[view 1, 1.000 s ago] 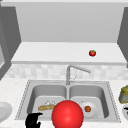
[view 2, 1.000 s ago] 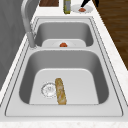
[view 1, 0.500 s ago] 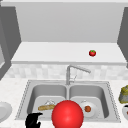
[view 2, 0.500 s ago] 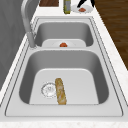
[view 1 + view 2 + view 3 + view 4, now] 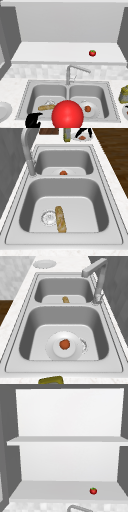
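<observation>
Two-basin steel sink (image 5: 27, 100), big red ball (image 5: 67, 115) at six o'clock of front view, left hand (image 5: 33, 120) at seven o'clock, curled, grasping nothing, right hand (image 5: 83, 131) over plate (image 5: 80, 138), fingers hard to tell, bread roll (image 5: 60, 219) in left basin, tomato (image 5: 92, 53) on shelf at two o'clock.

I log a double sink (image 5: 25, 100) with the tap (image 5: 68, 75) behind its divider. Left basin: a loaf (image 5: 60, 218) lying just beside the drain (image 5: 49, 218). Right basin: a plate (image 5: 53, 349) with a fruit (image 5: 64, 344) on it. I note a ball (image 5: 67, 115) before the sink's front edge and the left hand (image 5: 33, 120) to its left. Counter left of the sink: a dish (image 5: 3, 111). Counter right: a tall thing with a yellow-green top, then another plate (image 5: 86, 138), with the right hand (image 5: 83, 131) over it. Shelf behind and above the tap: a tomato (image 5: 92, 53), towards the right.
</observation>
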`<state>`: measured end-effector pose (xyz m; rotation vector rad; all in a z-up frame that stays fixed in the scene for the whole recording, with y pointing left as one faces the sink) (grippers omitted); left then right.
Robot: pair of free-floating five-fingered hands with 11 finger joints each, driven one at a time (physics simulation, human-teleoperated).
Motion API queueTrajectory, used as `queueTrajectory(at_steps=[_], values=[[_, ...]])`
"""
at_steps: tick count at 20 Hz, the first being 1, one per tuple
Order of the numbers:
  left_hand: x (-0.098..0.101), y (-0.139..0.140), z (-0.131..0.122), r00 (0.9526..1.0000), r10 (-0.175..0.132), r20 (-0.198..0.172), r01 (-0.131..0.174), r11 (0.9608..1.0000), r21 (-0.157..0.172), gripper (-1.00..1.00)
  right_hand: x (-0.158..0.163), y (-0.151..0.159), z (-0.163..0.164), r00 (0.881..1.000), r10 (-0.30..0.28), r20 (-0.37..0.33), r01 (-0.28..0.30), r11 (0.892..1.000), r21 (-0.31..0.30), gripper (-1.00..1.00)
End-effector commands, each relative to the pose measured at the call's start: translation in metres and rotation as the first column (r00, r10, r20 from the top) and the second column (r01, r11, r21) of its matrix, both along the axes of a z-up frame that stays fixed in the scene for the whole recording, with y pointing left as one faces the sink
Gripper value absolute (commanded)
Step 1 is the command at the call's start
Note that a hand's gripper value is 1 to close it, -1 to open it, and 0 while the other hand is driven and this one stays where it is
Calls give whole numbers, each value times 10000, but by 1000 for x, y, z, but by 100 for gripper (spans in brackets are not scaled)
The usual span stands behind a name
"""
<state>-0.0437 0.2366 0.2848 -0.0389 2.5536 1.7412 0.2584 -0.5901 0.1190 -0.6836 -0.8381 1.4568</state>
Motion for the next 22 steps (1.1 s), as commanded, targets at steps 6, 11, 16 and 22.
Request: queueTrajectory(at_steps=[6,11,16,22], values=[[0,0,0,10000,0,0,0,10000,0,0,20,-4,-27,9965,6,-830,-7,10000,-15,-100],[0,0,0,10000,0,0,0,10000,0,0,29,-6,-36,9911,30,-1332,-4,9998,189,-100],[0,0,0,10000,0,0,0,10000,0,0,20,3,-30,9951,-36,-993,50,9999,137,100],[0,0,0,10000,0,0,0,10000,0,0,24,0,-26,9920,-546,1142,509,9981,350,100]])
